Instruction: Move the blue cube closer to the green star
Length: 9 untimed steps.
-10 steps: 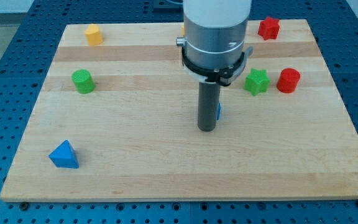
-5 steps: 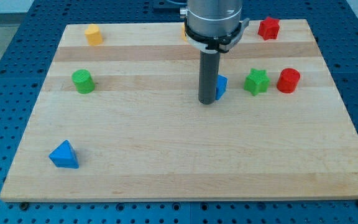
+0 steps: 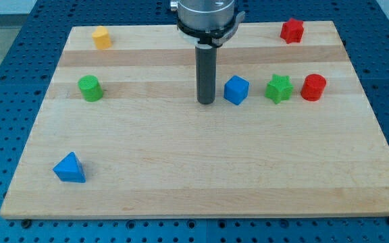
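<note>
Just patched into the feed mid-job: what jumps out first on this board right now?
The dark rod stands mid-board, my tip just to the view's left of the blue cube, with a small gap between them. To the view's right of the cube runs a tight row: the green star, then a red cylinder. A lone blue pyramid sits far off at the view's bottom left.
</note>
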Available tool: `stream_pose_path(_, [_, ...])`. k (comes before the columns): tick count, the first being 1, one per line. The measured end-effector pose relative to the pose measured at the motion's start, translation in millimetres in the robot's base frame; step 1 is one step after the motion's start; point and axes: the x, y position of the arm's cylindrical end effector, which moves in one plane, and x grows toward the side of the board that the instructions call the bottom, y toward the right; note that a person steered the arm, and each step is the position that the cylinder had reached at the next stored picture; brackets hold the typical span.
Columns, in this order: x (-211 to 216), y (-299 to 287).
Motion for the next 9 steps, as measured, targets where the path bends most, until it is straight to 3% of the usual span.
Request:
stream_pose_path(7, [-13.3, 40.6])
stream_pose_path(9, [19.5, 31.4])
